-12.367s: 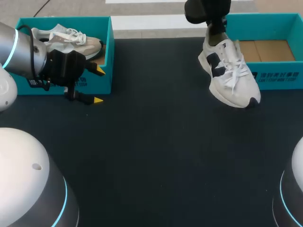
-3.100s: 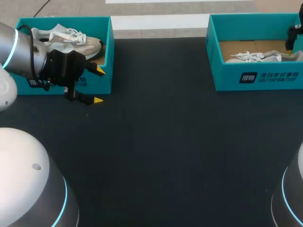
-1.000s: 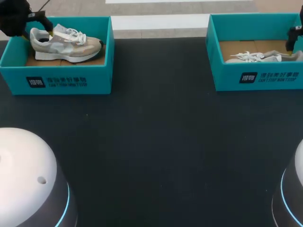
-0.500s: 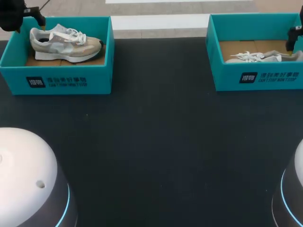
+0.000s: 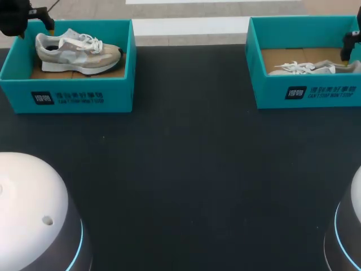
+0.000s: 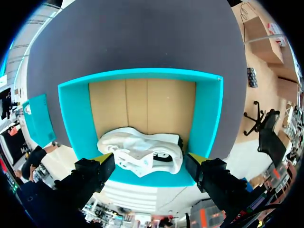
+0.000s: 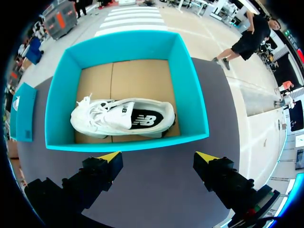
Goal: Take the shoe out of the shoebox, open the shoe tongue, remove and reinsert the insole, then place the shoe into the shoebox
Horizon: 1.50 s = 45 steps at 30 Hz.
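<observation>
A grey and beige shoe [image 5: 79, 48] stands upright in the left teal shoebox [image 5: 67, 96]. My left gripper [image 5: 40, 20] hangs open above that box's far left corner. In the left wrist view the shoe [image 6: 142, 152] lies below and between the spread fingers of the left gripper [image 6: 149, 160], untouched. A white shoe [image 5: 310, 68] stands upright in the right teal shoebox [image 5: 307, 93]. My right gripper [image 5: 348, 48] stands open at that box's right end. Seen from the right wrist, the right gripper [image 7: 159, 157] is above the box wall [image 7: 128, 143], with the white shoe [image 7: 123, 118] ahead of it.
The dark table mat [image 5: 186, 169] stretches between the two boxes and toward the front. Both arm bases [image 5: 34, 220] rise at the front corners.
My left gripper has moved from the left box's front right side to above its far left corner. The right arm has lowered the white shoe into the right box and released it; the grey and beige shoe has not moved.
</observation>
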Motion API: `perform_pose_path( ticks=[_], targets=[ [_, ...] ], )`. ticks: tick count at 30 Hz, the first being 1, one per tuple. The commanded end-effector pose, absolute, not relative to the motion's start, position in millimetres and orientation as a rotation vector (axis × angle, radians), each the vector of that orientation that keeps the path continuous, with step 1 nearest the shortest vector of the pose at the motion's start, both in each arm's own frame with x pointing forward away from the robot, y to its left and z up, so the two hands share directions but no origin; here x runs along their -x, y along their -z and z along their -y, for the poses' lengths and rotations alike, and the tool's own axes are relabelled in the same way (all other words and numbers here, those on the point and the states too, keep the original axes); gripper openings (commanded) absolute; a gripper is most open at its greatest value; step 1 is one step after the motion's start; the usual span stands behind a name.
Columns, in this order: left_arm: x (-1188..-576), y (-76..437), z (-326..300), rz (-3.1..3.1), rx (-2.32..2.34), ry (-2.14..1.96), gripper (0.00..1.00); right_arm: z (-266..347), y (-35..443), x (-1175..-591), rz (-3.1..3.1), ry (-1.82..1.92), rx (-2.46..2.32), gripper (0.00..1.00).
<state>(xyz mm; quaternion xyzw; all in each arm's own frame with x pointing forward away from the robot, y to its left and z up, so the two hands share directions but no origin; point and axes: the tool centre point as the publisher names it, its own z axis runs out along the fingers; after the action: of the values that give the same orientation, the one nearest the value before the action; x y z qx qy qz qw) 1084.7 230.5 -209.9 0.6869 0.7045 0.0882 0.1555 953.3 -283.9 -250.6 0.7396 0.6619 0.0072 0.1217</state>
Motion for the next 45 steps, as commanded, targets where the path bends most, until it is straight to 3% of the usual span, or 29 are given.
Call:
perform_pose_path(
  ticks=[1, 22, 37, 42, 44, 45],
  targets=[
    [-1088, 210, -234, -2.014, -1.976, -0.269, 1.0, 283, 250, -953, -1.931, -0.022, -2.16, 1.0],
    [-1191, 238, -276, -2.031, -2.113, -0.2, 1.0, 283, 250, -953, -1.931, -0.022, -2.16, 1.0],
    [-1214, 278, -283, -1.979, -2.22, -0.258, 1.0, 283, 250, -953, -1.931, -0.022, -2.16, 1.0],
    [-1212, 290, -280, -1.974, -2.242, -0.265, 0.86, 283, 250, -953, -1.931, -0.022, -2.16, 1.0],
    [-1213, 294, -281, -1.985, -2.236, -0.268, 0.85, 283, 250, -953, -1.931, -0.022, -2.16, 1.0],
    [-1213, 294, -281, -1.986, -2.235, -0.265, 0.77, 283, 250, -953, -1.931, -0.022, -2.16, 1.0]
  ],
)
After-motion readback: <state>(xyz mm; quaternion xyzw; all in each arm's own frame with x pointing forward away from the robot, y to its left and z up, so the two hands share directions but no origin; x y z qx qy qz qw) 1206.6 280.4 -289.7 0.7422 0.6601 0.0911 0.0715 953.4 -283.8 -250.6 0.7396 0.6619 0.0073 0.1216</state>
